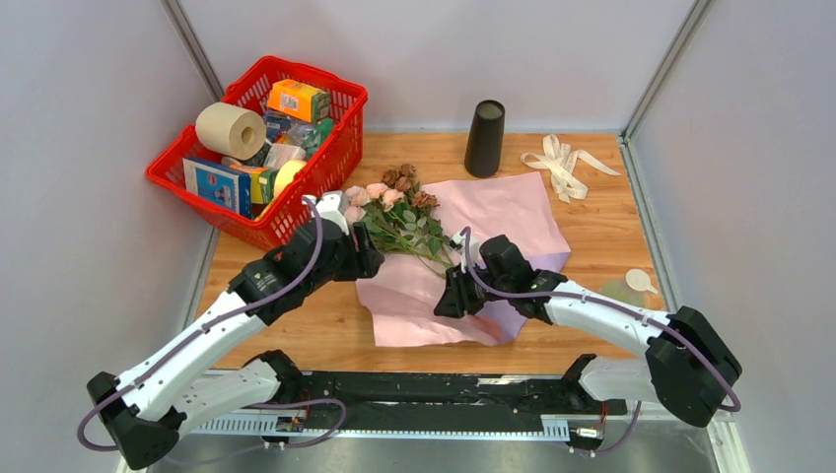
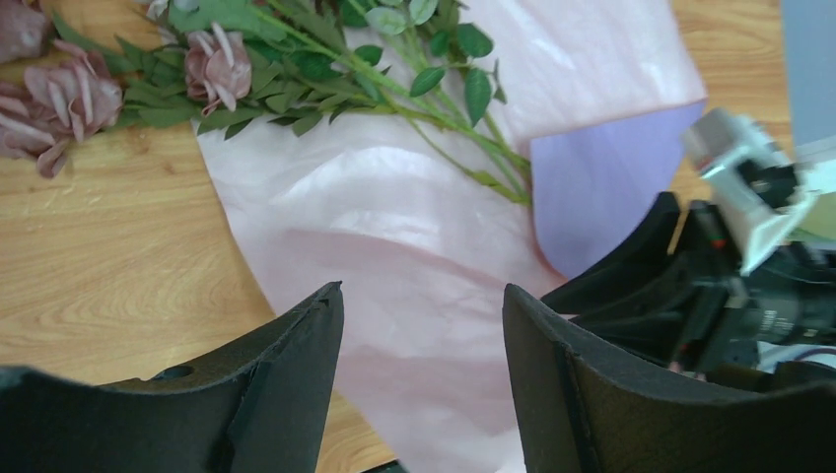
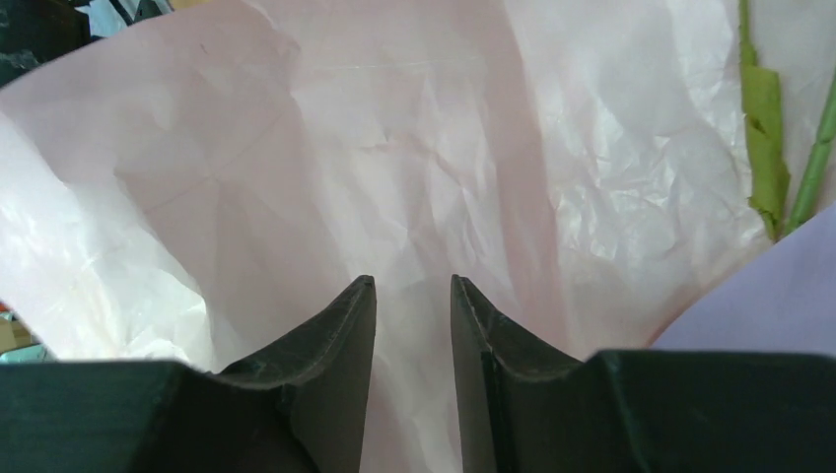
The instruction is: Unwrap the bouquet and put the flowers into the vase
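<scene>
Bunch of long-stemmed artificial roses in pale pink, peach, mauve and brown (image 1: 399, 202), lying loose on an opened, crumpled lilac-pink paper sheet (image 1: 513, 212). Heads toward the red plastic mesh basket (image 1: 347, 99), some off the sheet on the bare wooden tabletop (image 1: 296, 325). Green stems and leaves trailing back across the paper. Tall, narrow matte black cylinder vase (image 1: 484, 138) upright at the far edge of the table, just beyond the paper, apart from the roses. Cream ribbon (image 1: 562, 163) in a loose tangle to the right of the vase, well apart from the flowers. Left gripper (image 2: 422, 301) raised beside the rose heads, jaws wide apart, nothing between them, only pink paper and wood beneath. Right gripper (image 3: 412, 284) over the near part of the sheet by the stem ends, jaws close together with a narrow gap, pink paper showing through, nothing visibly clamped. Basket packed with a paper roll and small boxes.
</scene>
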Tool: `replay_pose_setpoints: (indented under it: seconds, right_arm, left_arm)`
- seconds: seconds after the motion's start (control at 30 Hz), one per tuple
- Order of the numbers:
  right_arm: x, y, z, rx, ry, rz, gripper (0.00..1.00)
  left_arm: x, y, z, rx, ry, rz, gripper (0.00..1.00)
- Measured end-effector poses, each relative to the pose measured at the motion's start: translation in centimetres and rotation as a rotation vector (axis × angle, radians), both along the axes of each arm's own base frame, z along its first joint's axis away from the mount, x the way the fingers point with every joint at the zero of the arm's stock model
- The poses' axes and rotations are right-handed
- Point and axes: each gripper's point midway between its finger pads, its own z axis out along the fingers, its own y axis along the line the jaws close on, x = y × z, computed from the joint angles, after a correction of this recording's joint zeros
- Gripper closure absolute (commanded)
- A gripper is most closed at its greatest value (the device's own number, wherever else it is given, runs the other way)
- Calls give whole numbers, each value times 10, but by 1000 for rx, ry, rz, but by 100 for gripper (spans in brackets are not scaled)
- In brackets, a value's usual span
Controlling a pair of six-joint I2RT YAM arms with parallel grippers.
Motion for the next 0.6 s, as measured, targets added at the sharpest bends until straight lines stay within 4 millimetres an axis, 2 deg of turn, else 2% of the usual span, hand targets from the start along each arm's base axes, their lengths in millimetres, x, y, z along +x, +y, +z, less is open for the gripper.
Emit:
replay_pose_setpoints:
  seconds: [0.13, 0.3, 0.43, 0.6]
  right_arm:
    - [-7, 2, -9, -13, 15, 20, 64]
    - [-9, 3, -31, -75, 40, 12, 62]
    - [-11, -2, -49, -131, 61, -27, 61]
    - [-15, -9, -65, -193, 65, -95, 57]
  left_arm:
    - [-1, -1, 22, -45, -44, -9, 30]
    - [0, -3, 21, -54, -51, -16, 31]
    - [0, -13, -11, -26, 16, -44, 33]
    - [-14, -21, -74, 4, 152, -91, 33]
